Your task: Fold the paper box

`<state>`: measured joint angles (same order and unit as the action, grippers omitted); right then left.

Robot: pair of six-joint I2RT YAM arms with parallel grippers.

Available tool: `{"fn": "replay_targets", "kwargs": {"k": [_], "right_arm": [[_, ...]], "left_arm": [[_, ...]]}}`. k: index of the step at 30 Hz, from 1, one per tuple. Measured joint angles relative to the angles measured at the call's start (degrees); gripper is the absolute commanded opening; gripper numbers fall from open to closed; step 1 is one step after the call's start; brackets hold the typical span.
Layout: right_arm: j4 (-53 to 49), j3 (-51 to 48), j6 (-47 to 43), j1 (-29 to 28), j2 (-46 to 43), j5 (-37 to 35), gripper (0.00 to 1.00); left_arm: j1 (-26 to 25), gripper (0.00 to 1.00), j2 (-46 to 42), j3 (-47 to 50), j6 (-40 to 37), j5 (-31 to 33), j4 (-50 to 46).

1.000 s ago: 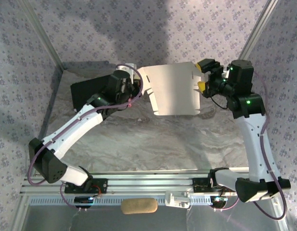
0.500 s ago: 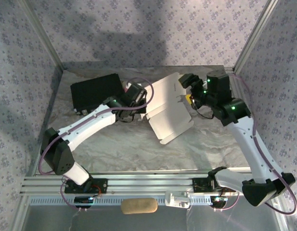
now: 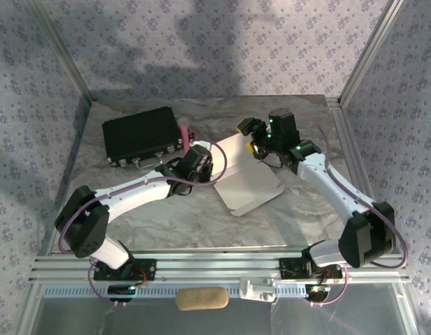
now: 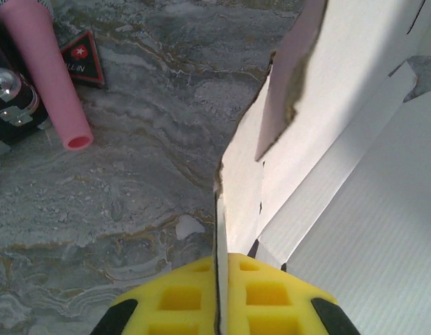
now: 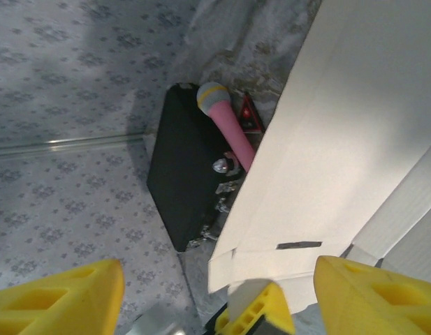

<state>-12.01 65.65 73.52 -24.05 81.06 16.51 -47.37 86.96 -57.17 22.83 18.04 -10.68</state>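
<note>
Paper box [image 3: 250,183] between my two claws, mid-counter [image 3: 201,216].
My left claw [image 4: 218,293] is at its left edge and my right claw [image 3: 249,135] at its far corner; the case [image 3: 142,135] lies far left, a tube [image 3: 182,131] just beside its right end.

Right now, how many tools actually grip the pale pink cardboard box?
1. The left tool is shut on the pale pink cardboard box's left edge. The right tool stands open by its far edge, gripping nothing.

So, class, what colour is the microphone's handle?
Pink; the microphone shows best in the right wrist view.
</note>
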Motion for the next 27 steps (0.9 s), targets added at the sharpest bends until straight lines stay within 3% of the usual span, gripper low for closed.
{"fn": "replay_targets", "kwargs": {"k": [17,27], "right_arm": [[20.37,-5.97,6.95,0.00,11.91,4.09,0.51],[24.83,-7.45,9.07,0.00,12.61,4.42,0.25]], "left_arm": [[0.00,0.00,-0.72,3.78,-4.07,-0.02,5.07],[0.00,0.00,-1.09,4.04,-5.03,-0.02,5.35]]}}
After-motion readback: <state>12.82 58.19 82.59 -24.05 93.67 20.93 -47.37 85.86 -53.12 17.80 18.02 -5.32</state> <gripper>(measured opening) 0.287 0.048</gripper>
